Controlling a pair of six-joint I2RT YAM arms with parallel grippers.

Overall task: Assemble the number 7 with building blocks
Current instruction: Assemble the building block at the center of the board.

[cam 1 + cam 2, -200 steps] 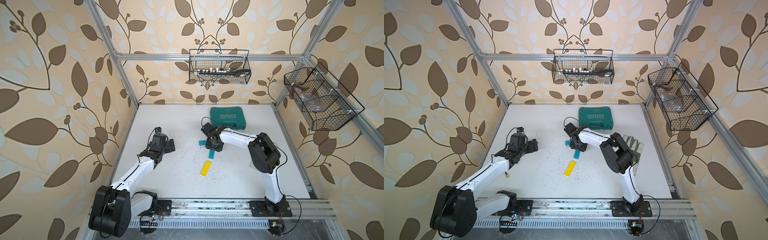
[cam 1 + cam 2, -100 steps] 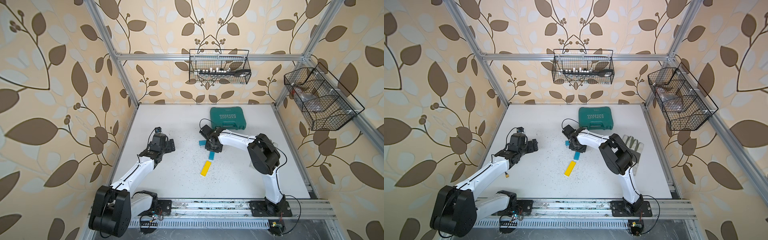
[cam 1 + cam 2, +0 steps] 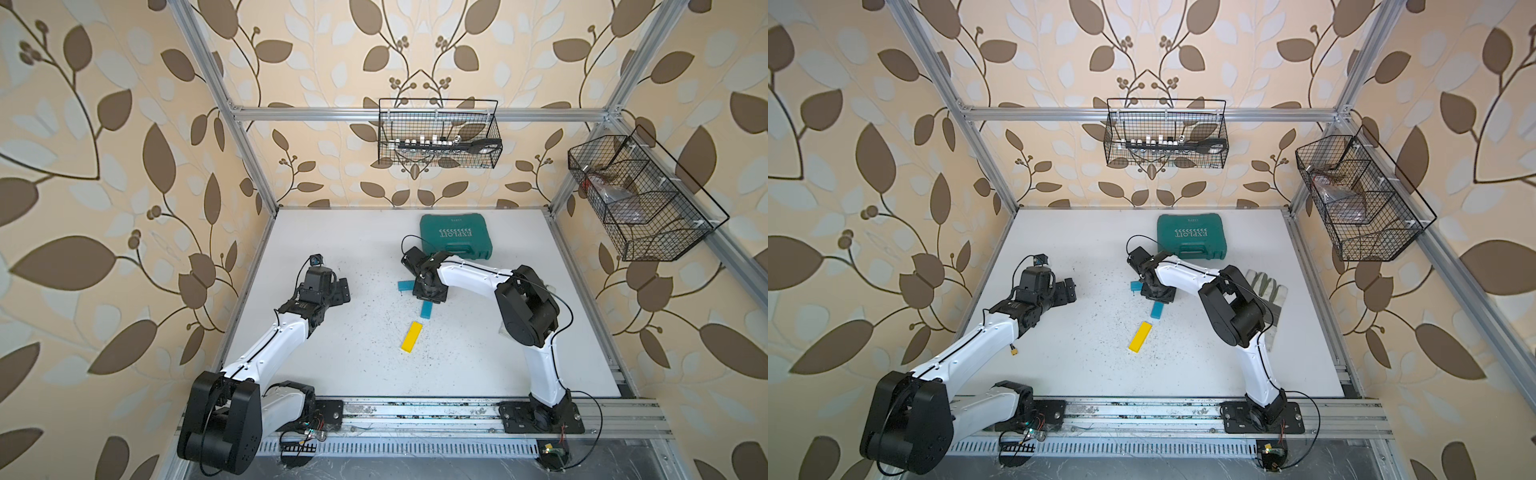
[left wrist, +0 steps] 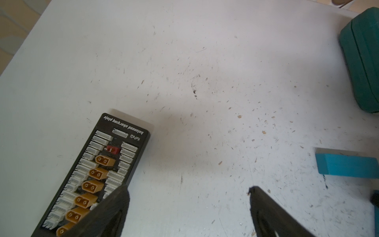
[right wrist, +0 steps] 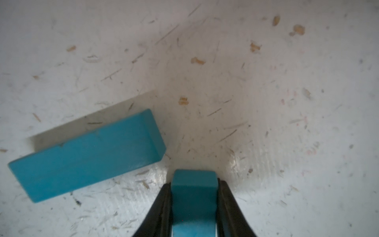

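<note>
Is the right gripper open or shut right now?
The right gripper is shut on a teal block: in the wrist view both fingers press its sides, its end poking past them.

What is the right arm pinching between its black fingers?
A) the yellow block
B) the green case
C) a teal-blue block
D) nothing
C: the right wrist view shows the right gripper closed on the end of a teal-blue block, a finger against each side.
</note>
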